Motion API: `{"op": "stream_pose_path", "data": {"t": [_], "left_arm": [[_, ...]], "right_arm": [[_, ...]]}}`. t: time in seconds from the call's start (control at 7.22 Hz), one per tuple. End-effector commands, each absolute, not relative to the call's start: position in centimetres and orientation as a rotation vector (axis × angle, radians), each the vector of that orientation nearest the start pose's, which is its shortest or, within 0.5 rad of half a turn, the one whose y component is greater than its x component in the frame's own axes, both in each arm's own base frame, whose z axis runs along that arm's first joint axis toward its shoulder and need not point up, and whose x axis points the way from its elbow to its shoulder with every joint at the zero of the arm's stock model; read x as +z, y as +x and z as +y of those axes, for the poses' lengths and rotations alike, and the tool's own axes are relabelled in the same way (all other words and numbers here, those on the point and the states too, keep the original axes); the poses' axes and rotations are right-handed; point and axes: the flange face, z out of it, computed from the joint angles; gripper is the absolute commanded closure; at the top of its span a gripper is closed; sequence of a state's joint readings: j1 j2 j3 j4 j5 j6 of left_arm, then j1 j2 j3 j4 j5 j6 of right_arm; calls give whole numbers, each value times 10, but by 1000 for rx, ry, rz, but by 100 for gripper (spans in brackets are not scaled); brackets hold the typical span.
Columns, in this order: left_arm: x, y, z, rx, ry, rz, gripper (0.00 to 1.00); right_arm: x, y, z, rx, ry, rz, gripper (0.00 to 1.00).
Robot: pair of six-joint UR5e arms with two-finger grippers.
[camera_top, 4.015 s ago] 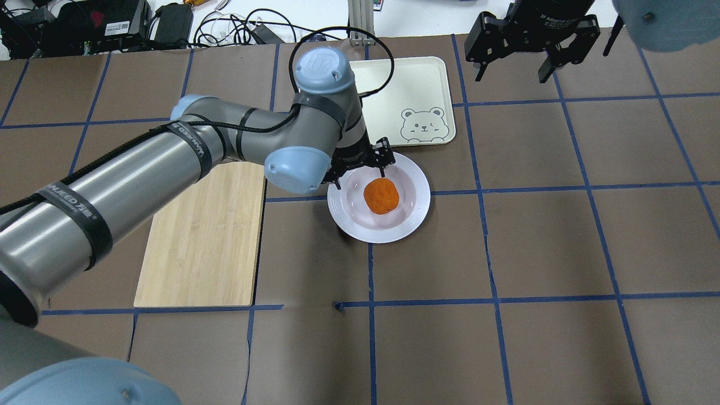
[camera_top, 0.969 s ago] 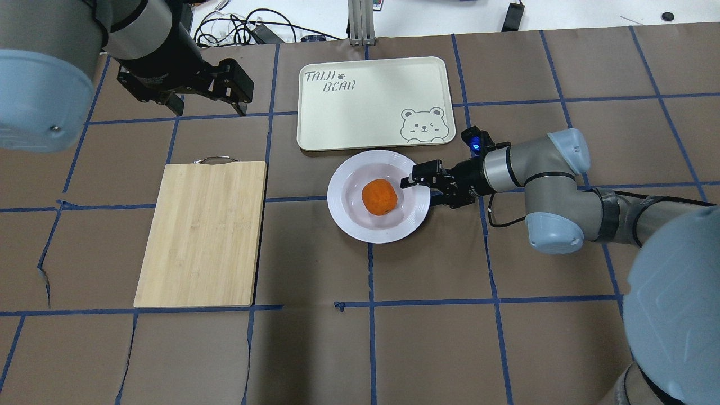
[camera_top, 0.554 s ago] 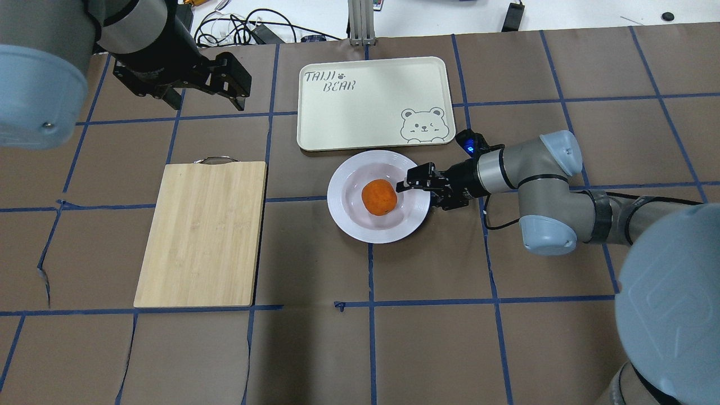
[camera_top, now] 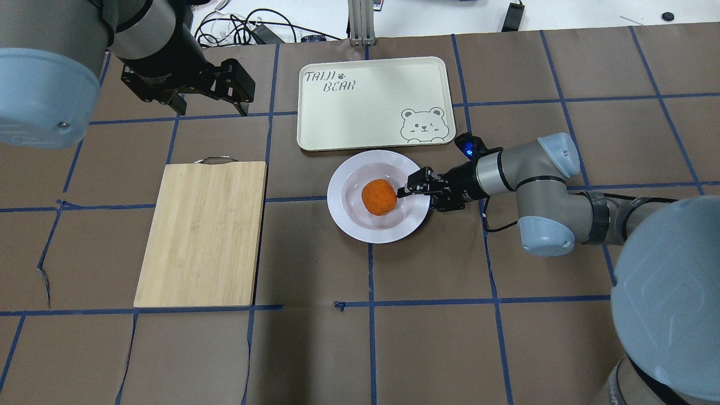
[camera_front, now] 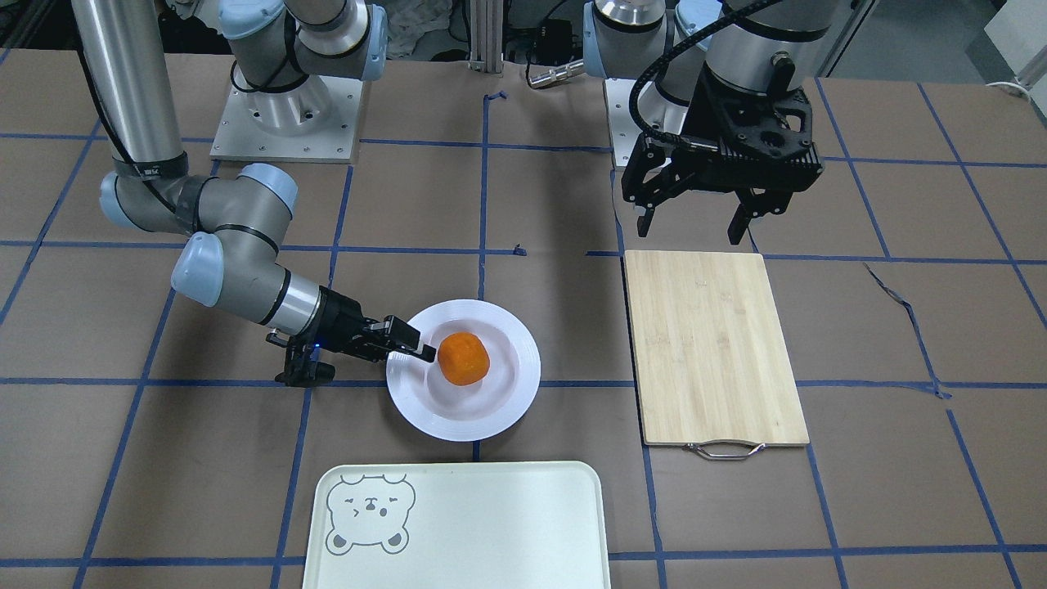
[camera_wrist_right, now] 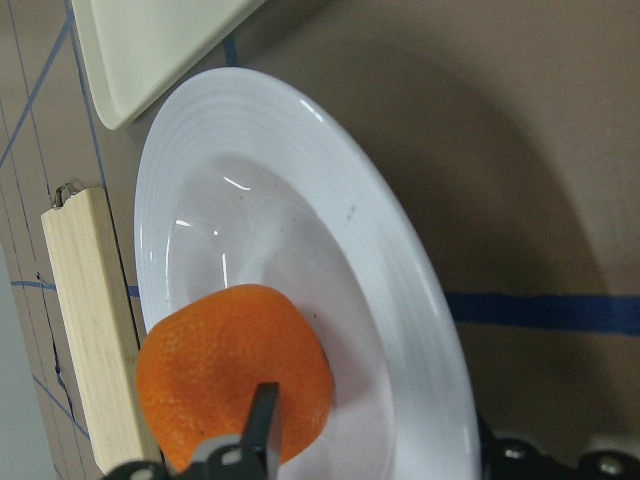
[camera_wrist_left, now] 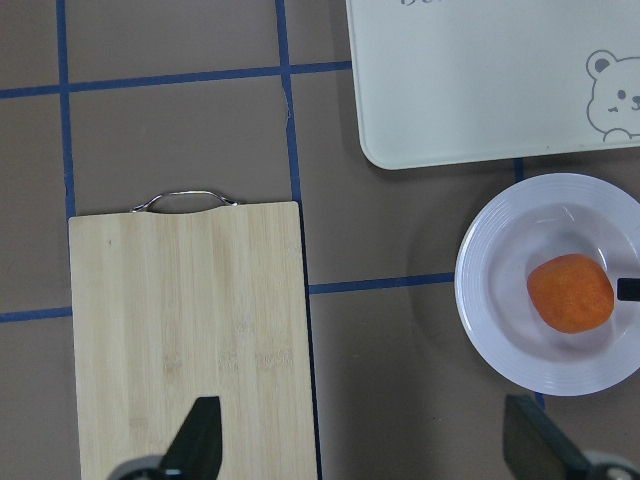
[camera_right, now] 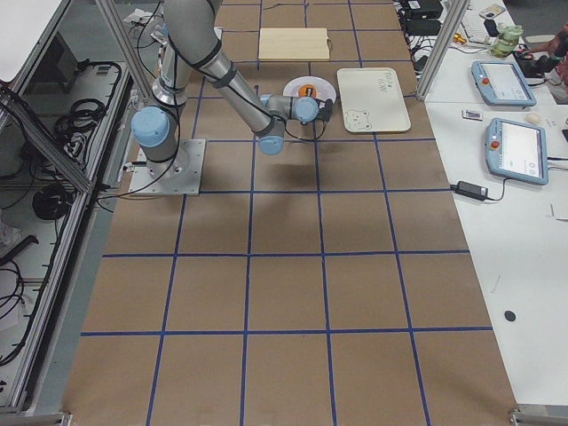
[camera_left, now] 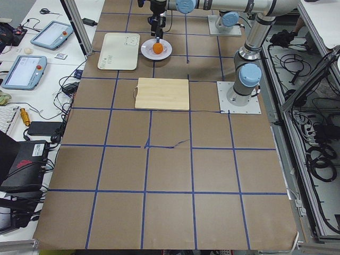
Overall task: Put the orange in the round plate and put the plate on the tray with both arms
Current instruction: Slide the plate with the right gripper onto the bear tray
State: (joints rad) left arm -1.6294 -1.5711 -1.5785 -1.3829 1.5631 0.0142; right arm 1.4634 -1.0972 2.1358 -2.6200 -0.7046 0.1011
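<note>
Seen from behind the robot, at the far left the left gripper (camera_top: 212, 104) hangs high above the brown surface (camera_top: 427, 292), its jaws spread wide and holding nothing. Nearer the robot lies a bamboo cutting board (camera_top: 202, 233), its metal handle (camera_top: 215, 160) on the end away from the robot, well apart from the plate. Next along sits the plate (camera_top: 349, 225), flat on the surface, with the orange (camera_top: 379, 197) in its sunken middle. Just beyond the plate's far rim is the tray (camera_top: 360, 112), with the bear face (camera_top: 427, 125) in the corner closest to the plate. From the right, the right gripper (camera_top: 416, 198) comes in low and sideways over the plate's edge. The orange stands in its way: the upper finger's tip is against it or barely off, I cannot tell which.

That view hides the second finger. The right wrist camera shows both: one finger (camera_wrist_right: 262, 425) sits inside the plate in front of the orange and the other (camera_wrist_right: 500, 452) is outside the rim. The jaws straddle the rim at a wide gap, and I cannot tell whether they pinch it. The left wrist camera looks straight down on the board, a tray corner and the plate together. The tray's lettering shows only from overhead, because the front view cuts that end off. Both side views are too distant to show the jaws.
</note>
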Motion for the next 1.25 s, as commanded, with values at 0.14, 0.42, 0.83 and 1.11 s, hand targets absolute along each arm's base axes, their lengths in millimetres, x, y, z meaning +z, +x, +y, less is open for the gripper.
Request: {"op": "stream_pose_path", "data": {"t": [0.14,0.42,0.83,1.11], "left_arm": [[503,-164,-500,-278,117,3140,0],[509,-163,-501,-294,112,3136,0],[514,-163,-498,-309,112,3136,0],[517,-164,-497,-321,119,3134,0]], "right_arm": [[144,153,-514,-5,284,2280,83],[147,152,-517,-9,305,2289,89],[198,148,-541,-106,328,2273,90],[232,140,-589,-170,375,2252,90]]}}
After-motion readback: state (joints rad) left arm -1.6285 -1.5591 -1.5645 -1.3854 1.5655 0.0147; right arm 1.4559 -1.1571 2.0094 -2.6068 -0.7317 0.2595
